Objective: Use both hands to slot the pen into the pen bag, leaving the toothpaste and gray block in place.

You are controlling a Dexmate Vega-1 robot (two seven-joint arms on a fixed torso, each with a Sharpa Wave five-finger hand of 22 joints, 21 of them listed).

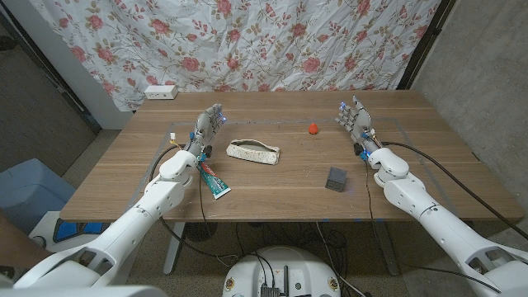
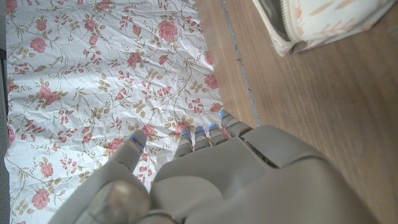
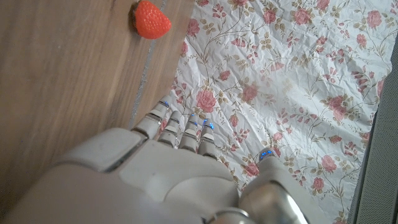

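Pen bag (image 1: 253, 151): a long, cream pouch with a faint printed pattern and a dark zip line along its top, lying on its side a little left of the middle of the wooden table (image 1: 272, 194). In the left wrist view one end of the pen bag (image 2: 323, 22) shows a beige zip edge and pale orange leaf prints. No pen can be made out in any view.

Toothpaste (image 1: 212, 180): a white tube with red and green print, lying slantwise near the front-left of the pouch, partly under the left forearm. Gray block (image 1: 336, 179): a small dark cube well right of the pouch, toward the table's front. A small red strawberry (image 1: 313, 128) lies farther back; the right wrist view shows the strawberry (image 3: 151, 20) resting on the wood.

Left hand (image 1: 209, 126): raised beside the pouch's left end, fingers extended and apart, holding nothing. Right hand (image 1: 354, 117): raised at the right of the table, fingers likewise spread and empty. Each wrist view shows the palm of its own hand, the left hand (image 2: 236, 180) and the right hand (image 3: 149, 180).

Behind the table hangs a white curtain (image 1: 247, 41) printed with pink roses; a white power strip (image 1: 161, 92) sits at the far-left corner. A blue bin (image 1: 25, 194) stands left of the table, cut off by the edge.
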